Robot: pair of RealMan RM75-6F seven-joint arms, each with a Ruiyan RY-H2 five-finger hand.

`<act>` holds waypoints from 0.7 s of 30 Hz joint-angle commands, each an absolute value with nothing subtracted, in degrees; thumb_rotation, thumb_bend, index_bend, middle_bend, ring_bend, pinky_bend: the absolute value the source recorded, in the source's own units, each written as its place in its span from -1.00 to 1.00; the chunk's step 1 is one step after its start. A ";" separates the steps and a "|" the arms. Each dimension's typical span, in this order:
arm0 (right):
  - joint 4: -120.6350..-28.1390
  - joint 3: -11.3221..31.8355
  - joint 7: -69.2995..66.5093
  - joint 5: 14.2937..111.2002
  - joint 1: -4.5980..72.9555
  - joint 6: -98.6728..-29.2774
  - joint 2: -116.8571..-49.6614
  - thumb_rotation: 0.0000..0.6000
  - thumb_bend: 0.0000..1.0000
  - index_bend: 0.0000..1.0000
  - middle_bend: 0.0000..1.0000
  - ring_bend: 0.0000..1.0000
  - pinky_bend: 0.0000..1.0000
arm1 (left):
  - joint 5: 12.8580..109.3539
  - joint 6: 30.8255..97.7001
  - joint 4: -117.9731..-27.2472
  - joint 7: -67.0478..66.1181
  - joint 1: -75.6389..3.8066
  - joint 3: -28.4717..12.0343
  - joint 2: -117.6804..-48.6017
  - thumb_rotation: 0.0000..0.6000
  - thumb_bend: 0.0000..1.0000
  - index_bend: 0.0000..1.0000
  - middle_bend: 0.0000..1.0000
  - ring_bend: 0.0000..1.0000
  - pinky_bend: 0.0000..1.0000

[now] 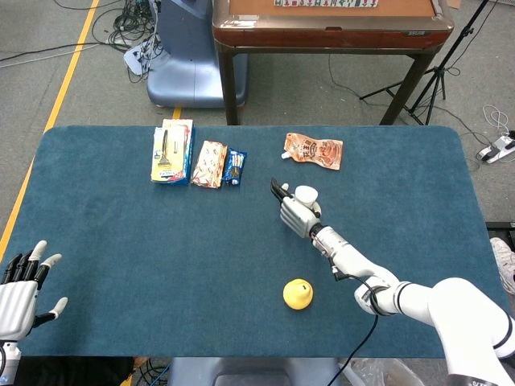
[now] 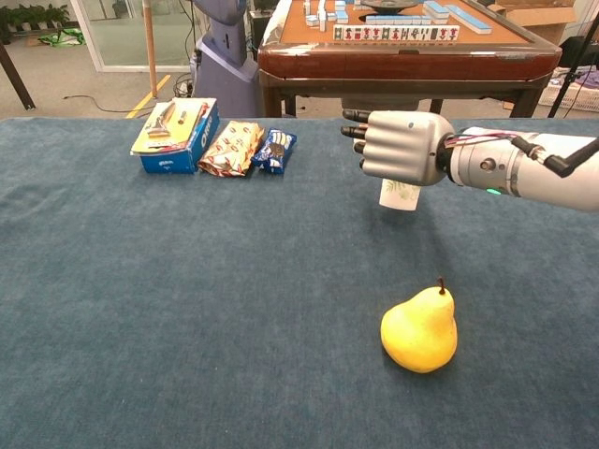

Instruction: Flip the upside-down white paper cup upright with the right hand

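Right robot hand [image 1: 294,211] holds the white paper cup [image 1: 306,194] above the bench [image 1: 121,241], beyond a yellow pear [image 1: 298,293].

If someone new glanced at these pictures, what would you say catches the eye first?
Mid-table, the right hand holds the white paper cup above the blue cloth, the cup's lower part showing below the hand. Nearer the front edge lies a bright yellow pear. The left hand hovers open at the near left corner.

Small dark-blue snack packet [image 2: 275,150], just right of the red-and-white packet, reads "OREO"; other print is illegible.
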State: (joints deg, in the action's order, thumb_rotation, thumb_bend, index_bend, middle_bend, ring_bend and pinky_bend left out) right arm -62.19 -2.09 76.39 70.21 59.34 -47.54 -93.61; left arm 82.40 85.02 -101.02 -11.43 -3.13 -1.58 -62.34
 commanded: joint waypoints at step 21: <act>-83.32 6.23 66.79 61.32 52.14 -58.79 -84.43 1.00 -0.63 -1.00 -0.83 -1.00 -1.00 | 82.79 84.13 -100.92 -11.24 -4.01 -1.97 -62.30 1.00 -0.59 -0.63 -1.00 -1.00 -1.00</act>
State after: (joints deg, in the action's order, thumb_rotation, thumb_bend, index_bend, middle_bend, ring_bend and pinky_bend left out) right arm -79.93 5.30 69.24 62.61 53.76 -57.18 -87.05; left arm 82.76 84.17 -100.88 -11.21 -3.96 -1.94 -62.32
